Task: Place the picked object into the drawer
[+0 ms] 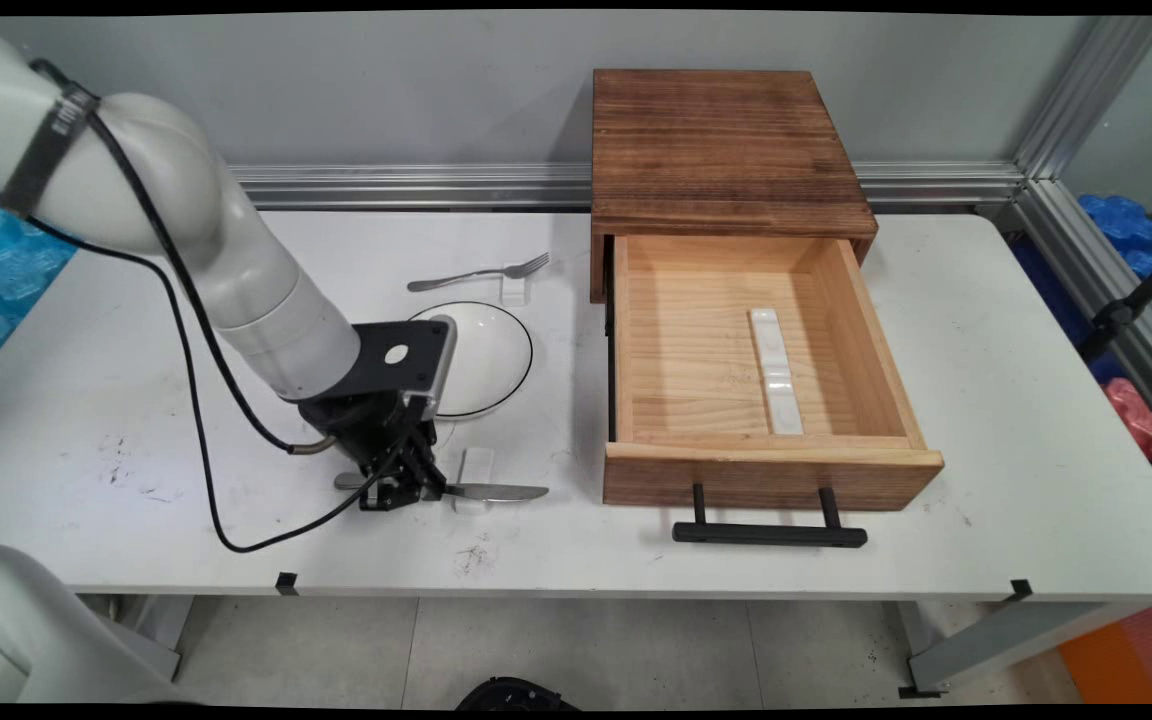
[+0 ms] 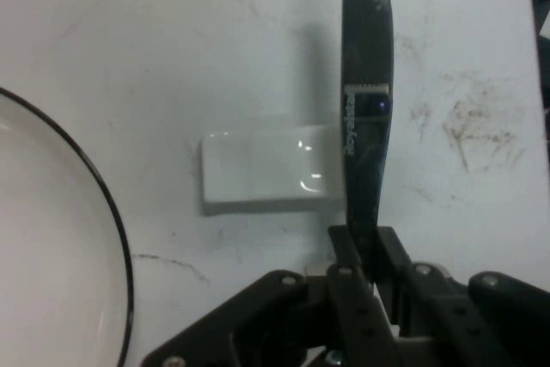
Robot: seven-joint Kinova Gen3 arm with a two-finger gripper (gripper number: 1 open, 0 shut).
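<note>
knife (image 1: 481, 491) lies across a small rest (image 1: 476, 467), near the table's (image 1: 986, 520) front edge | plate (image 1: 481, 358) behind knife | fork (image 1: 479, 273) on its own rest (image 1: 517, 282) behind plate | open drawer (image 1: 766, 400) right of plate, under box (image 1: 726, 150) | long rest (image 1: 774, 368) in drawer

Robotics lab, aluminium frame rails (image 1: 1056, 120), scuffed white test table (image 1: 986, 400)

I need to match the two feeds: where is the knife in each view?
Main view: the knife lies near the table's front edge, left of the drawer, under the pincer.
Hand view: the knife runs up from the pincer, right of centre.
Shared landmark: the small white rest beneath it.
</note>
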